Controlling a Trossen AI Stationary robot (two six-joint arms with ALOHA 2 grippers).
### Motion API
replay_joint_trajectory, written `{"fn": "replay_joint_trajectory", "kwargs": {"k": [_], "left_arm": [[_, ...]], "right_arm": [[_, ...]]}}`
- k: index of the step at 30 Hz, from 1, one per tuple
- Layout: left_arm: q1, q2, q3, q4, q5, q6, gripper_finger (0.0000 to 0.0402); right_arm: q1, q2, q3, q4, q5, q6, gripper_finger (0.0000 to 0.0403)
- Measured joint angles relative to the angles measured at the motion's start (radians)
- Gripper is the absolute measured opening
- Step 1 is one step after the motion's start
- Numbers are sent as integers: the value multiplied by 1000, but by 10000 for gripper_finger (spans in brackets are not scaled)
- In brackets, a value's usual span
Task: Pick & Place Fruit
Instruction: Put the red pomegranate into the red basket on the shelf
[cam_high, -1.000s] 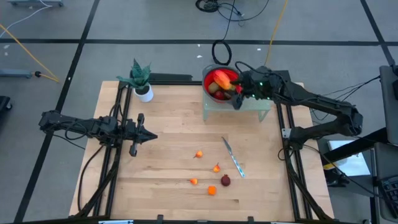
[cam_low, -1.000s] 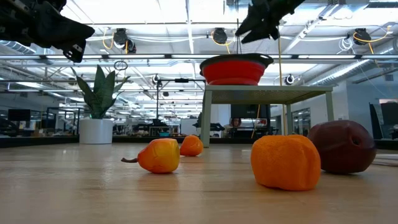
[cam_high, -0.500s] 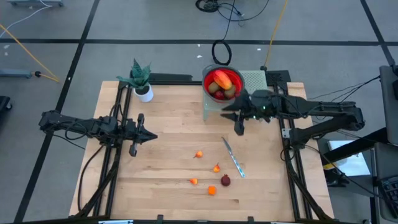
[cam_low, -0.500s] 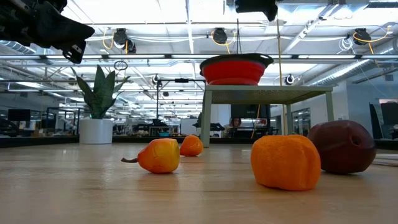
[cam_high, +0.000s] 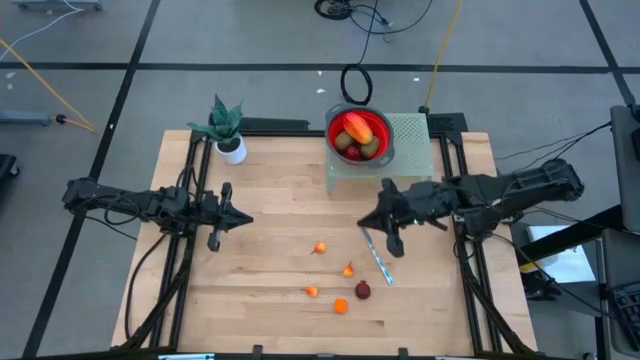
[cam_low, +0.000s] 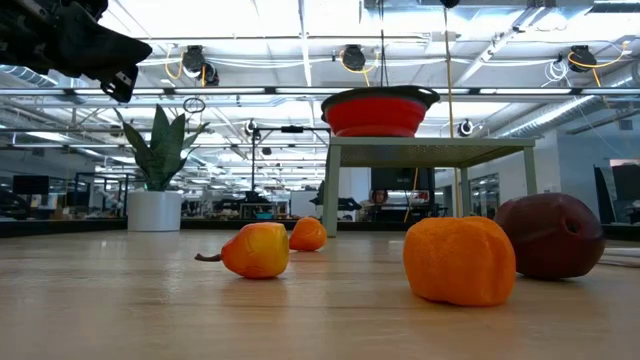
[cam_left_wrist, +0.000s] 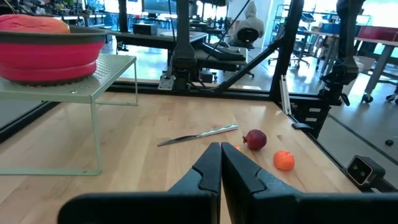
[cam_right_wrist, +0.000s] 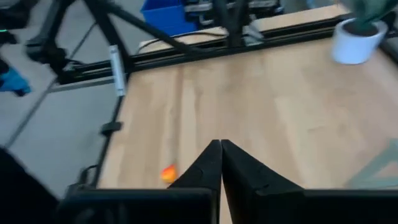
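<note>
Leftmost, the left gripper (cam_high: 240, 219) is hovering over the table (cam_high: 270, 190), fingers pressed together on nothing; loose fruit (cam_high: 340, 282) is lying mid-table, with more sitting in the red bowl (cam_high: 335, 121) on the raised stand (cam_high: 415, 140); the right gripper (cam_high: 368, 222) is hanging high above the knife (cam_high: 374, 253), clenched and empty.

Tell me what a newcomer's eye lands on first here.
First the red bowl, heaped with fruit, raised on a pale green stand at the table's far edge. Then the loose fruit scattered near the front edge beside a knife, with the shut right gripper above the knife.
</note>
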Motion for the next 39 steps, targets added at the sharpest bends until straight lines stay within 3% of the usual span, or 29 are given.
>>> {"fn": "replay_joint_trajectory", "kwargs": {"k": [9,22,32,39], "left_arm": [[0,0,0,0,0,11,10],[0,0,0,0,-1,13,10],[0,0,0,0,-1,-16,10],[0,0,0,0,-1,-19,10]], "right_arm": [[124,22,0,-40,-1,-15,3],[255,132,0,-130,-8,129,1],[370,257,0,-129,-9,114,1],[394,346,0,-126,-65,3,1]]}}
